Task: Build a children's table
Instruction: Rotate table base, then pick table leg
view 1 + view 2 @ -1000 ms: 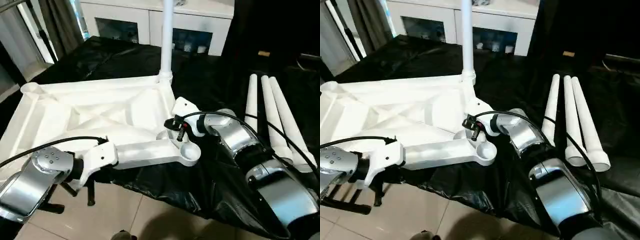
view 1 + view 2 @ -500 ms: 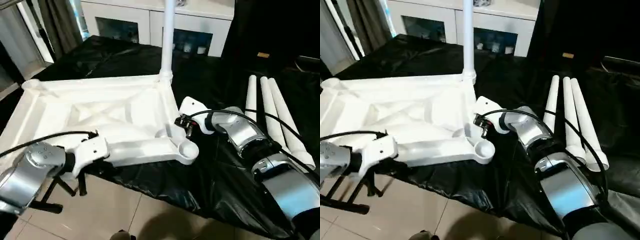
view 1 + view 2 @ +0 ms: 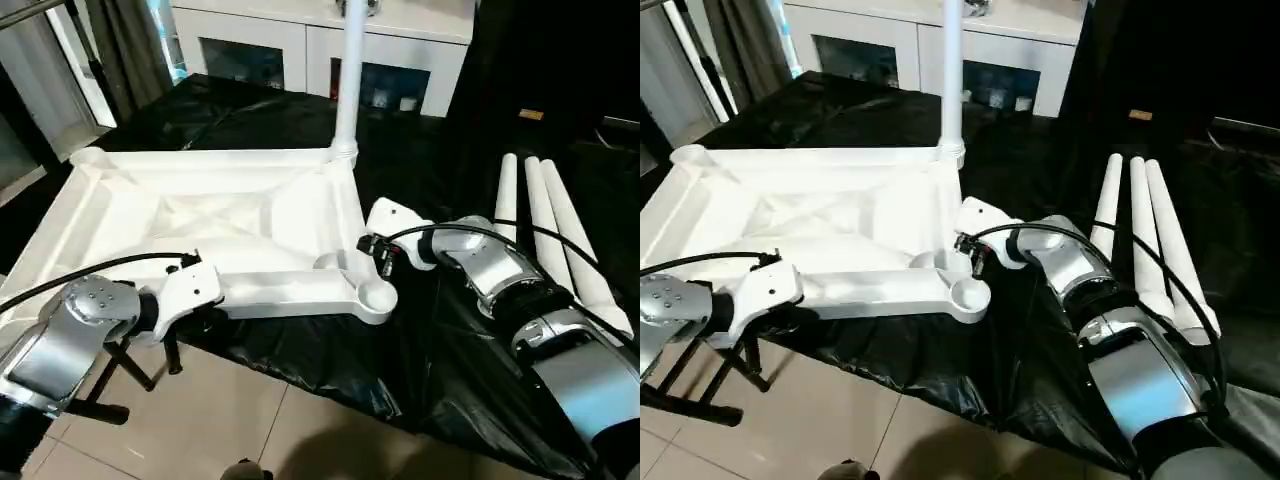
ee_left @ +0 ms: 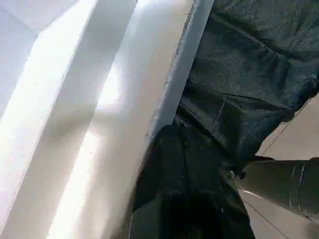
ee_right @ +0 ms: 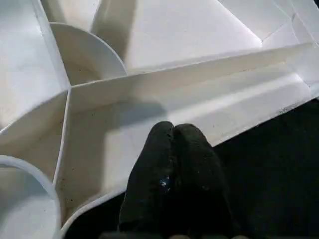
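Black-draped bench (image 3: 420, 350), tabletop (image 3: 200, 215) now swung rightward.

Black sheet (image 3: 420, 330) drapes over the work surface, a white glass-door cabinet (image 3: 300, 50) stands far behind, beige floor tiles (image 3: 200, 420) lie near.

Tabletop (image 3: 200, 210) smooth plastic; cloth (image 3: 420, 330) prob. glossy.
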